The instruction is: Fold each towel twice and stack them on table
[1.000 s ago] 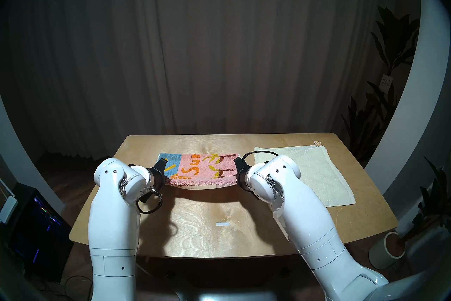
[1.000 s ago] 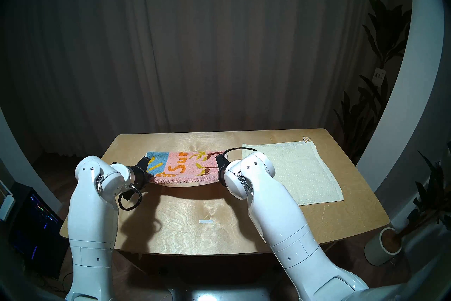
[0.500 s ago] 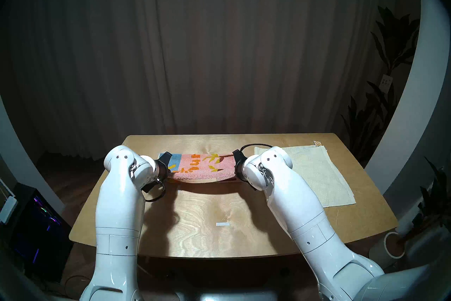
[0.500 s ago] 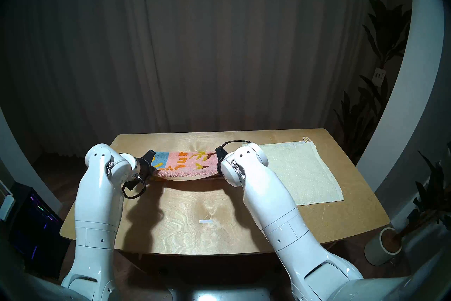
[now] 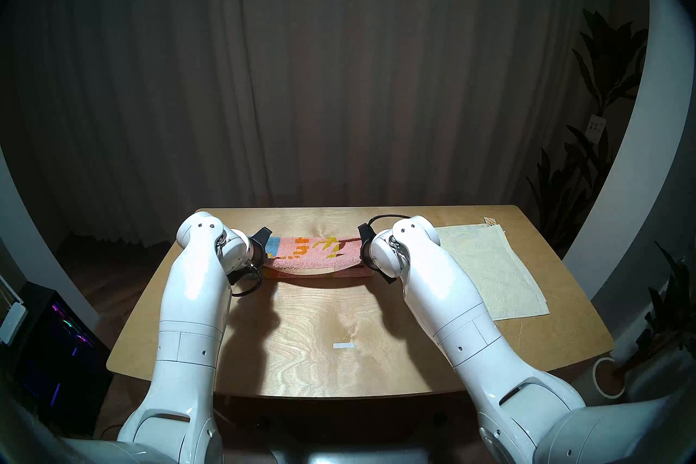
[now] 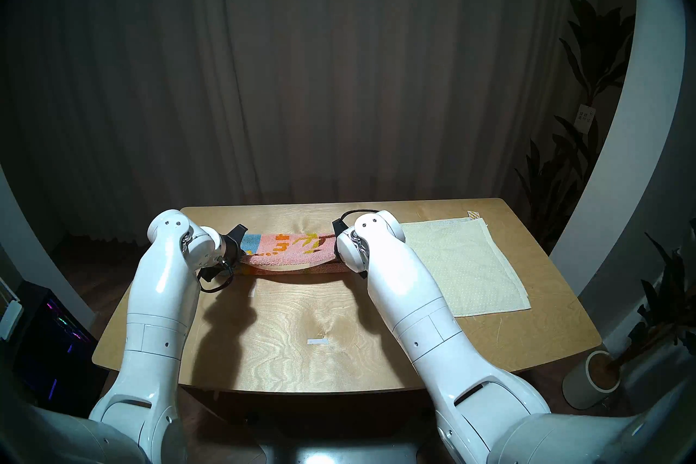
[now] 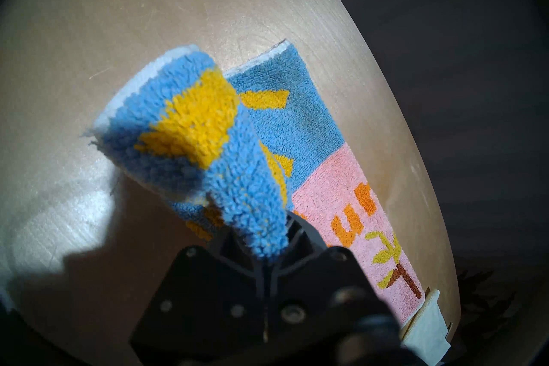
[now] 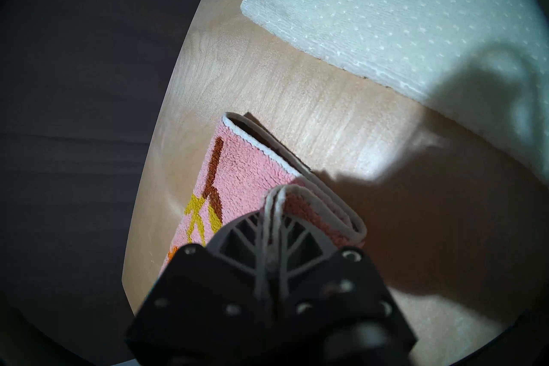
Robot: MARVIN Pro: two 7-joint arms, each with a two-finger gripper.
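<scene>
Patterned towel (image 5: 312, 252) long axis runs left-right across bench (image 5: 339, 357); left gripper (image 7: 261, 240) and right gripper (image 8: 274, 225) jaws clamped on its ends, near edge lifted. Cream towel (image 5: 486, 271) flat.

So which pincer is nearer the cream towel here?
Right. The right pincer, shut on the patterned towel, sits just beside the cream towel; the left pincer grips the patterned towel's far, blue end.

- Home-like room staged for robot trials: floor-length grey-brown curtain (image 5: 339, 75) behind a light plywood worktop (image 5: 339, 357).
- Tall dark-leaved potted plant (image 5: 599, 83); glowing black computer tower (image 5: 56, 346) on the floor.
</scene>
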